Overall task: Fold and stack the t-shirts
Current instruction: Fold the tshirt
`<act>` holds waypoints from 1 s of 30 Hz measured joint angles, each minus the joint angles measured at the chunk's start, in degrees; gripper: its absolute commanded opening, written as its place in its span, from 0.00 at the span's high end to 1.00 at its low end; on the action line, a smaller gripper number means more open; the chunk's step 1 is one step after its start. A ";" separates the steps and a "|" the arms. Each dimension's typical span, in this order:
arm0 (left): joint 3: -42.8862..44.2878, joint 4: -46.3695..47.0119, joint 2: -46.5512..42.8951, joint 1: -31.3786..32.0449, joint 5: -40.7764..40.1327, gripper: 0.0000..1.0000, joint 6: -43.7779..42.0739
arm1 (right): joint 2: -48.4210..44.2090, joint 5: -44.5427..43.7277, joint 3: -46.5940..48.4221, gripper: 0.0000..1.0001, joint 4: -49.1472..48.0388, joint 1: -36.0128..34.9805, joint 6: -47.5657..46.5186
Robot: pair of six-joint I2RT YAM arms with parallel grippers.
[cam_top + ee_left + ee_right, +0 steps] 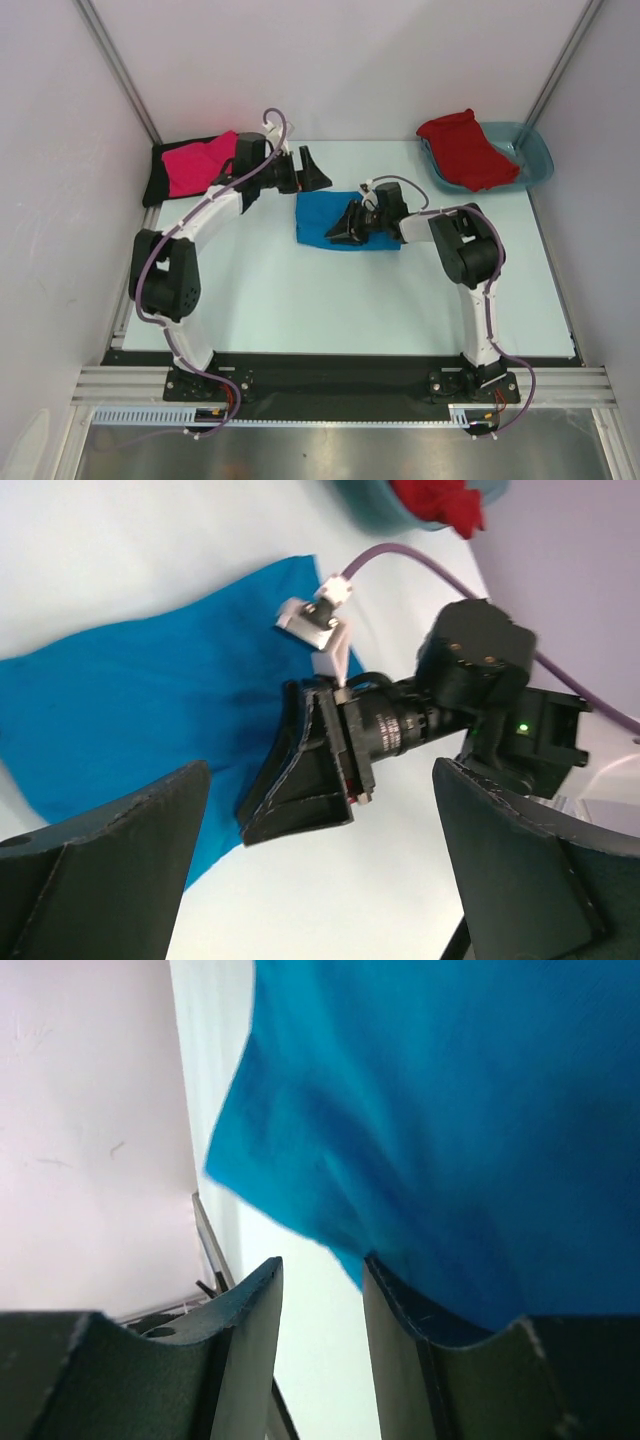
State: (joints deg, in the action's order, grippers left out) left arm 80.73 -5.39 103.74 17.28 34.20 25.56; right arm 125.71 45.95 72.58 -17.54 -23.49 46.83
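A: Since four shirts have to end up folded and stacked, how far along does this look?

B: Early to middle, I'd say. The blue shirt lies mid-worktop as a fairly neat rectangle, so its folding looks mostly done, though one edge seems rumpled under the right claw.

A: Is that claw grasping it?

B: It doesn't look so. In its wrist view the jaws stand partly apart with bare worktop showing between them, and the blue cloth lies against one finger, not pinched.

A: And the left claw?

B: Released, spread wide, hanging just beyond the blue shirt's far edge with nothing in it.

A: The others?

B: The pink shirt lies on top of the black shirt at the far left corner, loosely, perhaps a stack begun. The red shirt is bunched in the tub at far right, unfolded.

A: So what's left?

B: Finishing the blue one, folding the red one, and gathering all four into one pile, as I judge it.
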 measured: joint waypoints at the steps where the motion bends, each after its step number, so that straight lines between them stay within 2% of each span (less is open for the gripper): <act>1: -0.04 0.22 -0.57 0.24 0.50 0.00 0.07 | -0.57 0.22 -0.72 0.57 -0.31 0.00 0.07; 7: -1.31 2.34 -1.75 2.10 2.82 0.00 1.33 | -7.34 0.59 -2.47 0.56 1.84 0.13 -1.55; 14: -10.43 7.98 -0.28 4.26 3.80 0.00 5.01 | -15.30 -1.33 -2.32 0.56 5.29 1.92 -5.33; 20: -13.49 10.84 4.26 4.48 3.48 0.00 6.69 | -16.02 -4.70 -2.16 0.56 11.76 3.37 -9.16; 30: -15.91 13.07 9.27 4.76 1.44 0.00 6.97 | -17.86 -6.64 -2.16 0.56 16.11 4.33 -11.41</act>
State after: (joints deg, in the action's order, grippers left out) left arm 64.82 7.68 113.01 22.04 35.64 32.53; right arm 107.85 39.31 70.41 -1.43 -19.16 35.42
